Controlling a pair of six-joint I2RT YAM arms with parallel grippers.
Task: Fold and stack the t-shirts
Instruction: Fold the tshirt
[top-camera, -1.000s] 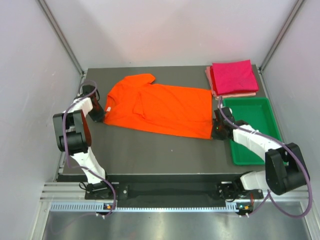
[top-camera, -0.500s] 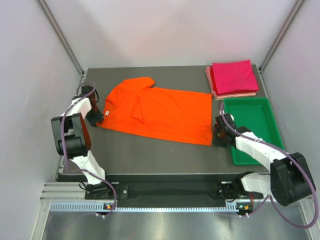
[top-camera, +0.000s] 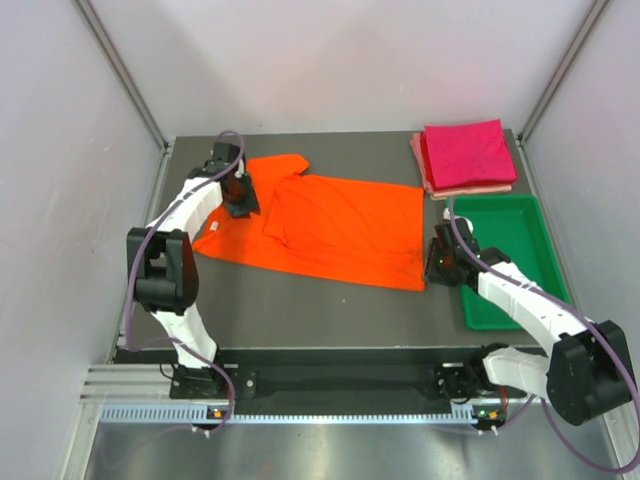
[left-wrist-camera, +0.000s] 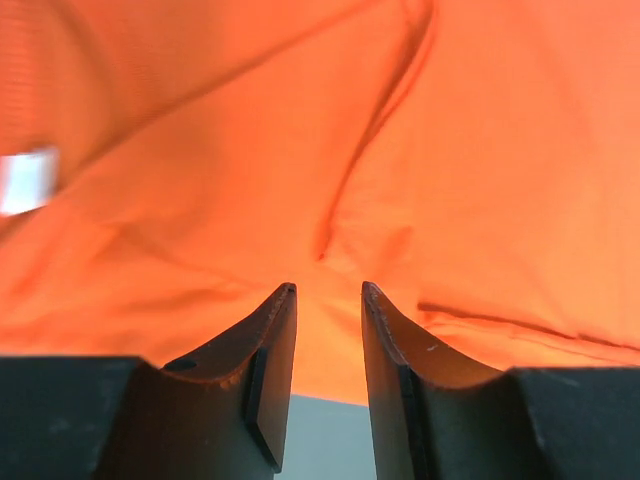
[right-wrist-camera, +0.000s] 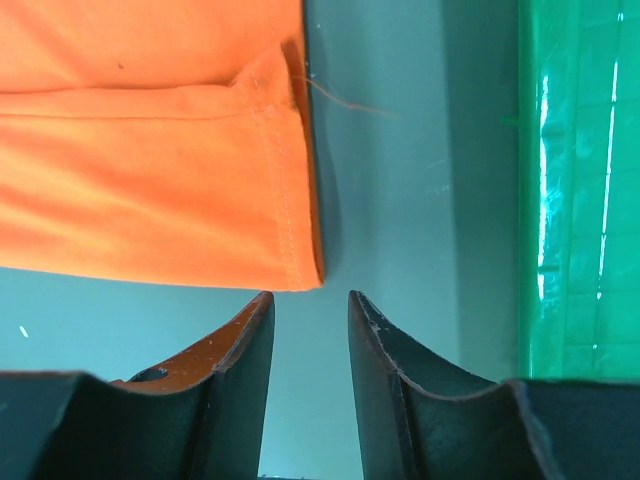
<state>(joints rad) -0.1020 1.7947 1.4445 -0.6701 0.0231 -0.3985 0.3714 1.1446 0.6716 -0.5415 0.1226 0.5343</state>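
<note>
The bright orange t-shirt (top-camera: 340, 225) lies spread across the table, collar end to the left, one sleeve sticking out at the top left. My left gripper (top-camera: 238, 192) is over its upper left shoulder; in the left wrist view (left-wrist-camera: 328, 290) its jaws are apart, with orange cloth (left-wrist-camera: 300, 150) just past the tips. My right gripper (top-camera: 436, 262) is open and empty beside the shirt's lower right hem corner (right-wrist-camera: 300, 270), tips (right-wrist-camera: 310, 297) just short of it. The folded magenta t-shirt (top-camera: 465, 152) lies on the pale pink one (top-camera: 416, 152) at the back right.
A green plastic tray (top-camera: 490, 201) stands at the right, just beyond my right gripper, and shows in the right wrist view (right-wrist-camera: 580, 180). Grey walls and frame posts close in the table on both sides and at the back.
My left gripper has moved from the shirt's left edge by the collar to over its upper left shoulder. The shirt's collar end shifted slightly. My right gripper has stayed near the hem corner.
</note>
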